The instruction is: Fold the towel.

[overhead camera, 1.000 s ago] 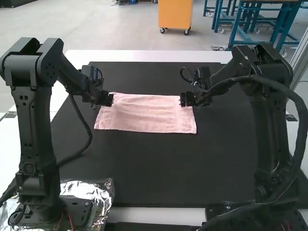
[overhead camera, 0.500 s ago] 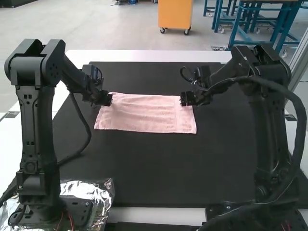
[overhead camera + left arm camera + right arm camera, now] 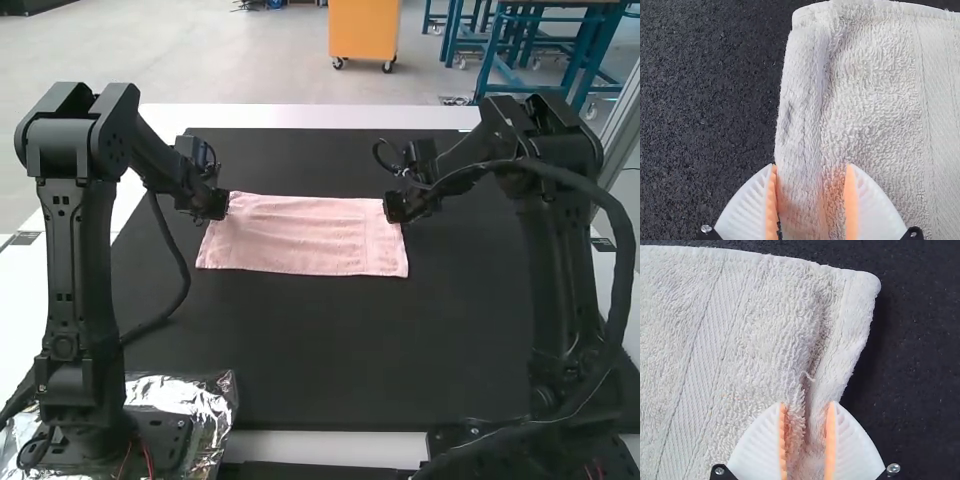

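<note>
The pink terry towel (image 3: 310, 240) lay flat as a wide rectangle on a black mat (image 3: 330, 350), toward the mat's far side, its long edges running roughly from left to right. How many layers it had could not be told. Each wrist view showed a woven band (image 3: 937, 100) set in from the towel's short end, and a crease running close alongside that end's edge.

The left claw (image 3: 218, 207) was at the towel's left end. In its wrist view its white ribbed fingers (image 3: 747, 207) with orange pads (image 3: 852, 205) stood apart, the edge strip of the towel between them.

The right claw (image 3: 395, 208) was at the other end, near the far corner. Its fingers were apart as well, though more narrowly, with the creased end of the towel between them.

Beyond the mat's far edge ran the white surface (image 3: 300, 116). Crumpled silver foil (image 3: 215, 400) lay around the base of the black left arm (image 3: 75, 270); a thick black cable (image 3: 628, 250) looped down beside the black right arm (image 3: 560, 290).
</note>
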### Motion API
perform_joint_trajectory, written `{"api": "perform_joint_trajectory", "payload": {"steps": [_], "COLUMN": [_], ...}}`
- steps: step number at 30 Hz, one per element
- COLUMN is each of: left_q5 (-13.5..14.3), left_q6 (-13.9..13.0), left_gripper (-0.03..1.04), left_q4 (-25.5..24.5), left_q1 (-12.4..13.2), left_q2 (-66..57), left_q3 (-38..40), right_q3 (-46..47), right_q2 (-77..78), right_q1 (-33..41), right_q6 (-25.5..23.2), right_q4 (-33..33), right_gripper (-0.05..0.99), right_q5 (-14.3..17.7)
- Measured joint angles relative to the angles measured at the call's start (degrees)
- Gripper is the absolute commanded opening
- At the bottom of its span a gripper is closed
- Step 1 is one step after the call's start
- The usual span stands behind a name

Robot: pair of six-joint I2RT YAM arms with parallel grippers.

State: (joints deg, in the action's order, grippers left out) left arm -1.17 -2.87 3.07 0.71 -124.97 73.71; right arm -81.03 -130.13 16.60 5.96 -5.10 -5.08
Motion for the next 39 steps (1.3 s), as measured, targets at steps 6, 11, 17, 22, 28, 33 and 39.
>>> {"api": "perform_joint_trajectory", "payload": {"steps": [6, 11, 17, 22, 28, 33, 39], "left_q5": [-3.28, -5.77, -7.93, -9.38, -10.47, -11.32, -12.11], "left_q6": [0.39, 1.49, 2.1, 2.1, 2.1, 2.1, 2.12], "left_gripper": [0.02, 0.02, 0.02, 0.02, 0.02, 0.02, 0.02], "left_q4": [0.9, 0.63, -2.45, -2.56, -2.45, -2.36, -2.01], "left_q1": [0.2, 1.27, 3.15, 3.48, 3.48, 3.48, 3.48], "left_q2": [0.0, 0.15, 3.26, 7.78, 12.5, 16.94, 22.93], "left_q3": [-0.37, -0.46, -2.05, -5.11, -9.53, -14.08, -19.3], "right_q3": [0.11, 0.9, 2.75, 5.14, 8.87, 13.55, 19.19], "right_q2": [0.17, 1.36, 5.46, 10.78, 15.15, 18.64, 23.85], "right_q1": [-0.02, -0.02, 0.0, 0.0, -0.2, -1.14, -1.36], "right_q6": [-0.09, -0.48, -1.95, -2.8, -3.02, -3.17, -3.26], "right_q4": [0.02, 0.92, 2.97, 3.13, 3.74, 3.87, 3.96], "right_gripper": [-0.02, -0.03, -0.03, -0.03, -0.03, -0.02, -0.03], "right_q5": [-0.74, -1.49, -4.24, -5.44, -6.43, -7.72, -9.03]}}
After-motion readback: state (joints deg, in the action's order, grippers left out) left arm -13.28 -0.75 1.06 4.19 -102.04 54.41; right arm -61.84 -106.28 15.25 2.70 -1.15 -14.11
